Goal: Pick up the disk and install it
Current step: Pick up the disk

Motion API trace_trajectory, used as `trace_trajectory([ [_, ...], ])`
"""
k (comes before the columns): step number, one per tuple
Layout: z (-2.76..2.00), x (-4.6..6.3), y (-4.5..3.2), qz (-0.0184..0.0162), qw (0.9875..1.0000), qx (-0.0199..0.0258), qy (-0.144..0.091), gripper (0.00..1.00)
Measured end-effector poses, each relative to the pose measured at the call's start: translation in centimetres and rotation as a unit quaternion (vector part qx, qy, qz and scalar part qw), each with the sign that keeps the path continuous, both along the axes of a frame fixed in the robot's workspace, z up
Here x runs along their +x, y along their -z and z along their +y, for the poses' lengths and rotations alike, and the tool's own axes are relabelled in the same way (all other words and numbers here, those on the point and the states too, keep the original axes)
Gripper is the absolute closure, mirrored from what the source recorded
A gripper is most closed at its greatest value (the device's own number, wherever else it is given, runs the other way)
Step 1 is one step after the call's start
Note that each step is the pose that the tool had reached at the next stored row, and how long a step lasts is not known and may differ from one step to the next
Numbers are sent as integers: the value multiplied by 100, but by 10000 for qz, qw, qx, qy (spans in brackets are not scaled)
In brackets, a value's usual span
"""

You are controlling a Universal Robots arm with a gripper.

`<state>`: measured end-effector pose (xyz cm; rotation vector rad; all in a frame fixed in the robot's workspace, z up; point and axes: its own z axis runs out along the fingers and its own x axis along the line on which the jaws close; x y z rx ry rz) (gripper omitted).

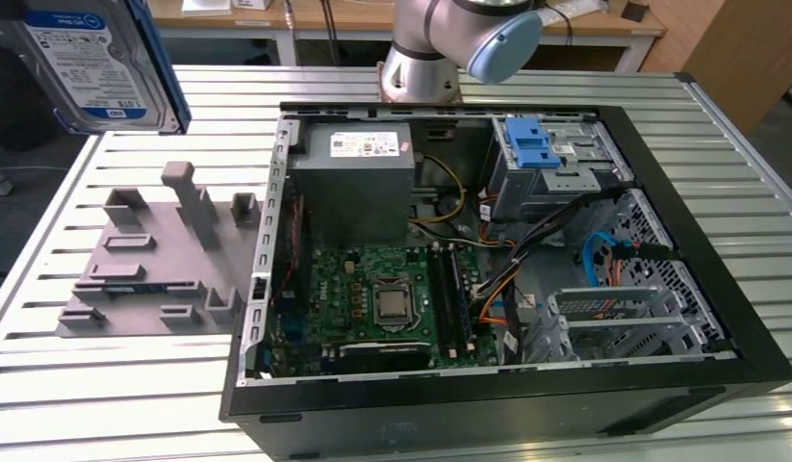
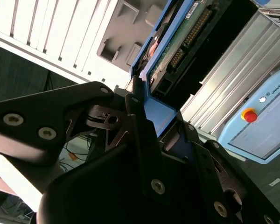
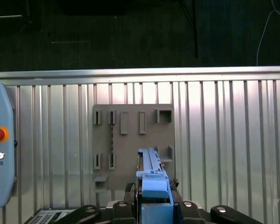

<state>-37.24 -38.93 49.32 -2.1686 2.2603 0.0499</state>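
Gripper (image 3: 153, 196) clamping blue carrier end of disk (image 1: 94, 63), holding it edge-on, hanging over grey slotted fixture (image 1: 152, 260) beside open computer case (image 1: 498, 390).

An open computer case (image 1: 498, 409) lies on its side on the table (image 1: 139, 385), with the robot arm's base (image 1: 419, 72) just behind it. Inside, the power-supply box (image 1: 357, 178) sits at the far end towards the exterior view's left, the motherboard (image 1: 383, 298) in front of it and the drive cage (image 1: 556, 159) at the far right. A fixture plate (image 1: 139, 289) lies beside the case on the exterior view's left. The disk (image 1: 94, 63) hangs above the plate, clamped in the gripper (image 2: 156, 116).
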Motion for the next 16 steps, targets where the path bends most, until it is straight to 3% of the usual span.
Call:
trace_trajectory([
  [16,-4,175,8,0,10000,0,0,64],
])
